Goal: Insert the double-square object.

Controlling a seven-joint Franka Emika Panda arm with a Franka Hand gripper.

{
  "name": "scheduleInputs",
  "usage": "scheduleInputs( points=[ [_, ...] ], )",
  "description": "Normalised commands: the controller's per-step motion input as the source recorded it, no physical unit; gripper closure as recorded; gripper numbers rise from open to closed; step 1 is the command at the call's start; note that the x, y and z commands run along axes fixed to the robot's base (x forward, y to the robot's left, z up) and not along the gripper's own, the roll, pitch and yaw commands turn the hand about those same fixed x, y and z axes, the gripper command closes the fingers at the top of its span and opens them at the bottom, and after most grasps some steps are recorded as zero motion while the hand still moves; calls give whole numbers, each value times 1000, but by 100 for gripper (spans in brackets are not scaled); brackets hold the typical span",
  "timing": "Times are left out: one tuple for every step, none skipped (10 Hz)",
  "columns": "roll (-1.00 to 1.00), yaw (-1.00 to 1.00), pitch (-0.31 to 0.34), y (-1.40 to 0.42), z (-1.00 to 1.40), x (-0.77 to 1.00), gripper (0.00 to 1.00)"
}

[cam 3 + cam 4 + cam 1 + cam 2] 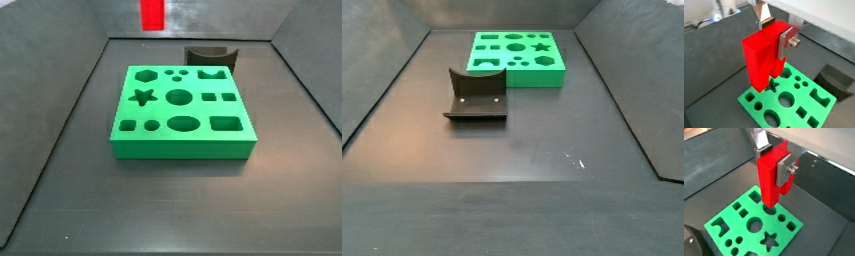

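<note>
We hold the double-square object (pixel 763 57) pinched in the fingers (pixel 785 46) of our gripper (pixel 776 169), high above the green board (pixel 181 145). Next we must find its matching hole and go straight down

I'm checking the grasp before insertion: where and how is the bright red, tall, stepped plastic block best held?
By its upper end, across the broad faces, from above, as now. In both wrist views the gripper clamps the top of the bright red, tall, stepped plastic block, silver finger flat against its side. It hangs upright, lower end free above the green board with shaped holes.
</note>
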Motion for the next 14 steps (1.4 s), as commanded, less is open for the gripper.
scheduleInputs(
  points=[
    [13,-986,-13,49,-149,100,100],
    [0,-937,-4,103,-189,194,100],
    [-27,-737,-3,251,-209,494,100],
    [-39,-357,0,360,-397,960,100],
    [-29,-317,0,357,-426,1000,100],
    [-17,-314,0,363,-429,1000,100],
    [-11,-303,0,366,-434,1000,100],
    [-7,-297,0,366,-434,1000,100],
    [-4,-294,0,363,-434,1000,100],
    [-39,-437,0,340,-349,863,100],
    [-87,-617,0,260,-217,629,100],
    [-94,-649,0,234,-191,589,100],
    [-64,-683,0,234,-254,563,100],
    [-64,-689,0,237,-257,560,100]
  ],
)
